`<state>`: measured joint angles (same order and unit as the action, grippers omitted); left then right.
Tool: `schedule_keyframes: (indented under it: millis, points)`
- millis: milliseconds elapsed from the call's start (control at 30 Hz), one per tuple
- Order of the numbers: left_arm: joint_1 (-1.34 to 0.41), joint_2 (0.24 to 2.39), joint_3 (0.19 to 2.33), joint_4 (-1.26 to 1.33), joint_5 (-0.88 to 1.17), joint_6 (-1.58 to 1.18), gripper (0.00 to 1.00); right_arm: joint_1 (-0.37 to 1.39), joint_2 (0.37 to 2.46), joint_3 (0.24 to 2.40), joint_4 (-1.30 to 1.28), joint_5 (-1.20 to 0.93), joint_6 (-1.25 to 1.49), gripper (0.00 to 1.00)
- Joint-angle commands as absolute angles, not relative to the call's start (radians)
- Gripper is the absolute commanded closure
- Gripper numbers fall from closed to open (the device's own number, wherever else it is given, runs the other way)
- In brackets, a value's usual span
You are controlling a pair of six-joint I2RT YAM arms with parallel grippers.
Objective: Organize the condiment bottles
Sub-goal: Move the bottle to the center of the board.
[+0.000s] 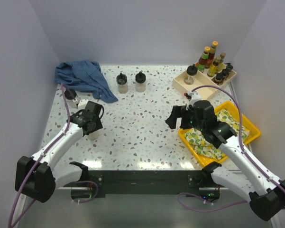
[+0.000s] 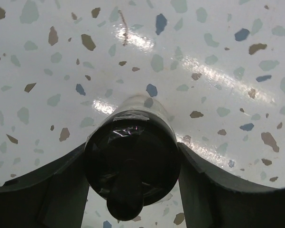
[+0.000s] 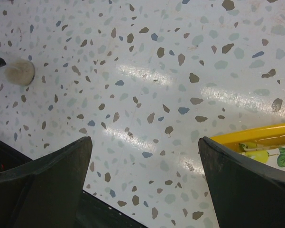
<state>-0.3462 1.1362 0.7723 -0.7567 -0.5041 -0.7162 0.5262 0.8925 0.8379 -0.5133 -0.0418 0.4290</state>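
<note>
step: pickup, judged | L jaws pinch black-lidded jar [image 2: 132, 164], far left of beige tray [image 1: 185, 89] | R jaws wide, empty | nxt: lift straight, carry right to mid-table, let go

The table [image 1: 147, 118] is white terrazzo flecked with brown, blue and grey-green, and the cloth [image 1: 83, 78] is blue. The bin [image 1: 252, 136] is yellow, its liner [image 1: 230, 116] white with yellow lemons and green leaves, and the divided tray [image 1: 182, 83] is beige. The slim bottles [image 1: 209, 56] carry red and yellow caps and labels; the clear jars [image 1: 122, 81] and the gripped jar [image 2: 132, 161] have black lids.
</note>
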Motion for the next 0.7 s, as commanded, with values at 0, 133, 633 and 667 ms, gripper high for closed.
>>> schedule_keyframes:
  millis: [0,133,633,667]
  points:
    - [-0.478,1.107,0.831,-0.664,-0.468,-0.617,0.90,0.528,0.847,0.818,-0.518,-0.040,0.420,0.01]
    - [-0.662,1.166,0.926,-0.657,-0.477,-0.630,0.94,0.528,0.844,0.821,-0.549,-0.034,0.414,0.01]
    - [-1.003,1.598,1.261,-0.562,-0.411,-0.560,0.89,0.528,0.723,0.755,-0.609,0.040,0.436,0.01]
    - [-1.003,1.606,1.256,-0.540,-0.399,-0.557,0.82,0.528,0.721,0.755,-0.617,0.041,0.439,0.01]
